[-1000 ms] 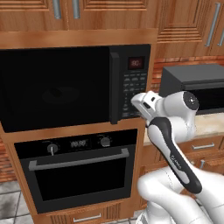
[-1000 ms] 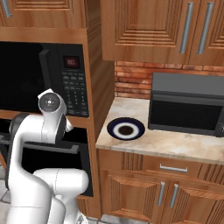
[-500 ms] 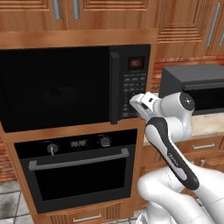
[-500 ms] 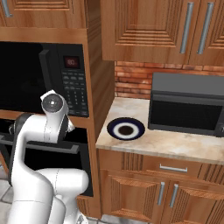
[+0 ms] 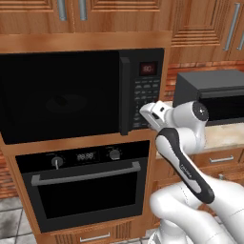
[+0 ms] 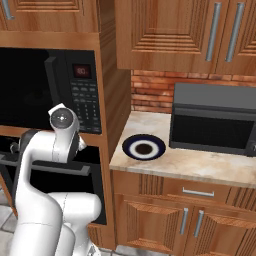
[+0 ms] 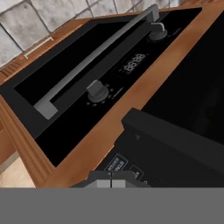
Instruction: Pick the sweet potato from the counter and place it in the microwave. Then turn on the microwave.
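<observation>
Microwave (image 5: 81, 93) stood built in above the oven (image 5: 86, 190), door shut; the sweet potato could not be made out, presumably behind the dark door. Hand (image 5: 148, 113), closed and empty, was at the lower keypad (image 5: 145, 97), so the start step appeared in hand, calling for a firm press. Right base view added the plate (image 6: 144, 147) on the bench (image 6: 210, 167); hand view showed oven knobs (image 7: 98, 92).
</observation>
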Motion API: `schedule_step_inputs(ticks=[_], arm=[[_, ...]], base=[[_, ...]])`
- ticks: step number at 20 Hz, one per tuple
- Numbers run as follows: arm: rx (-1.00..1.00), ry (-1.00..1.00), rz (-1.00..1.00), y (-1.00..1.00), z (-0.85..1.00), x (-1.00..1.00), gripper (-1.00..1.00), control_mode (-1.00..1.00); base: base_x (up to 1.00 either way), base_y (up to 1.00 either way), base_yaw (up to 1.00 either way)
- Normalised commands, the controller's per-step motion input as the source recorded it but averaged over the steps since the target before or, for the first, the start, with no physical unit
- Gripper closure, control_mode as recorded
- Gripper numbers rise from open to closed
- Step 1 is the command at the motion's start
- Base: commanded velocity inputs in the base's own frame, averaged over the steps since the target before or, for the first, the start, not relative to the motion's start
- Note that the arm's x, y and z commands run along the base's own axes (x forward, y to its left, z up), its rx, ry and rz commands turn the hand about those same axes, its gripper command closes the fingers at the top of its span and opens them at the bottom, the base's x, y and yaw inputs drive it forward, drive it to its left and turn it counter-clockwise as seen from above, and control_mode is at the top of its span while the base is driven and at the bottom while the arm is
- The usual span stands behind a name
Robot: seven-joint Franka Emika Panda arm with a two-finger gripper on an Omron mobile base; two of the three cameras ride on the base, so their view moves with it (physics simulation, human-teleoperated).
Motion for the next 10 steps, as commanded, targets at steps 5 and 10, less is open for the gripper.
schedule_step_inputs(ticks=[5, 10], arm=[[0.0, 0.0, 0.0, 0.02, -0.08, 0.13, 1.0, -1.0], [0.0, 0.0, 0.0, 0.01, -0.04, 0.11, 1.0, -1.0]], base=[[0.0, 0.0, 0.0], [0.0, 0.0, 0.0]])
